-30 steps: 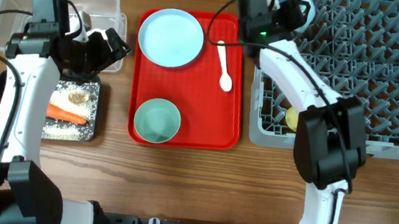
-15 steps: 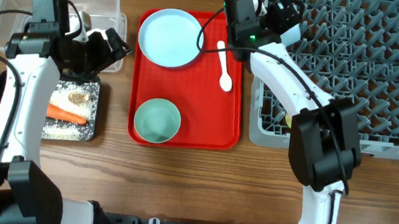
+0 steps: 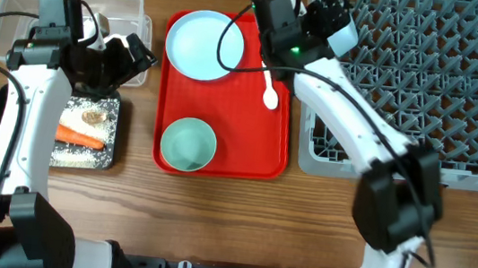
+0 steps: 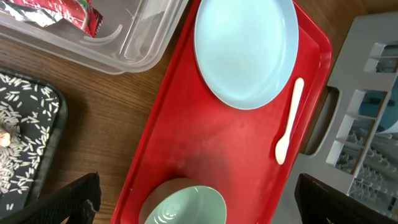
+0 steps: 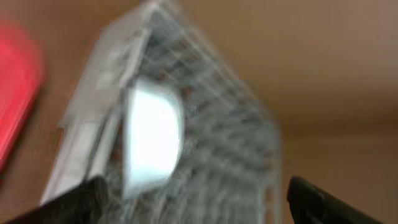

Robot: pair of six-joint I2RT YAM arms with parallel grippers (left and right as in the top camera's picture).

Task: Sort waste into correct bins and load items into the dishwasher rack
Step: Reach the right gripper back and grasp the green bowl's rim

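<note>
- The left end effector [image 4: 198, 198] hangs with its fingers spread wide and empty, over the table between the clear tub [image 4: 144, 38] and the red serving tray [image 4: 186, 127].
- The right end effector [image 5: 199, 194] is also spread and holds nothing. It is at the far left corner of the dishwasher rack [image 3: 425, 83], and its wrist view is blurred.
- The pale blue plate [image 3: 204, 44], white spoon [image 3: 269, 88] and blue-green bowl [image 3: 188, 144] lie on the red tray.
- The carrot piece [image 3: 81, 138] and rice grains [image 3: 70, 156] sit in the black tray [image 3: 114, 151].
- A red-and-white wrapper [image 4: 59, 12] lies in the tub.

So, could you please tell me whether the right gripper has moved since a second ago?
Yes. The right gripper has shifted left across the rack's corner, toward the tray.
</note>
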